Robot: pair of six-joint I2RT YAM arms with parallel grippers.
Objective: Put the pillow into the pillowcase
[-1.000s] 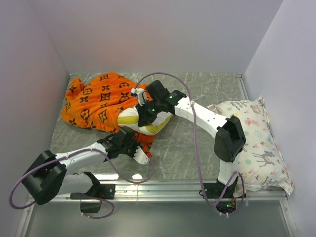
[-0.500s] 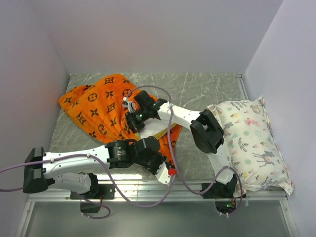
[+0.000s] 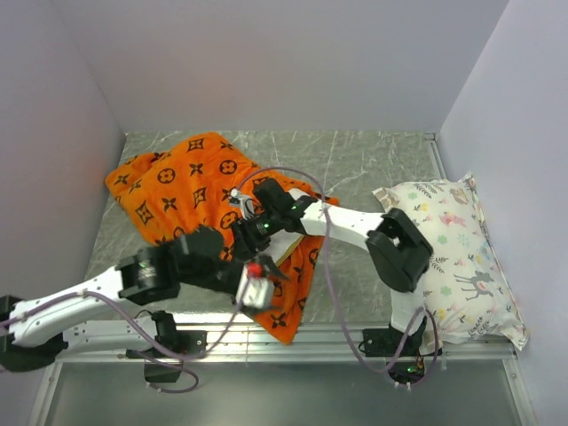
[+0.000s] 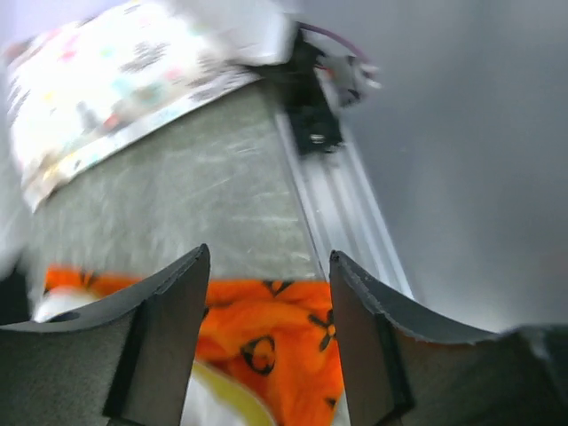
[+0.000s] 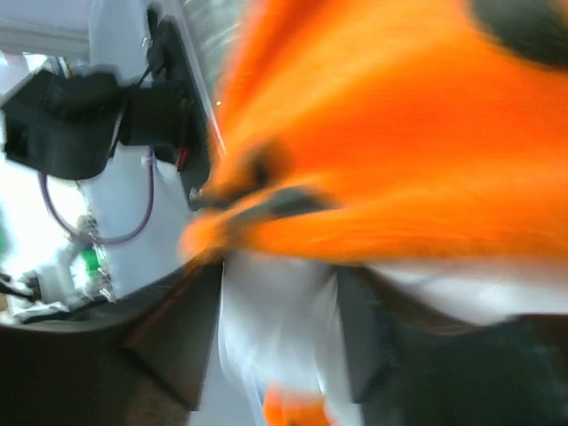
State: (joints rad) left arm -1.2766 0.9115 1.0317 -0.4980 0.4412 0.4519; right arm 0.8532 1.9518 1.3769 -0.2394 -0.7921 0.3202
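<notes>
The pillowcase is seen spread across the tabletop, reaching from the far left corner to the middle of the near edge, with its black marks facing up. The pillow is lying on the orange cloth, partly hidden by the arms; only a strip of white with its yellow band is shown at the near end of the case, close to the middle of the tabletop. The left gripper is held well above that near end, and its jaws are seen apart with nothing between them, the orange cloth and the grey tabletop showing through the gap. The right gripper is placed over the middle of the case, just beyond the left one. In the right wrist view, which is heavily blurred, orange cloth is seen above the fingers and white cloth between them; whether the white cloth is gripped cannot be told. A white pillow printed with deer and plants is laid along the right edge of the tabletop, well apart from the case.
</notes>
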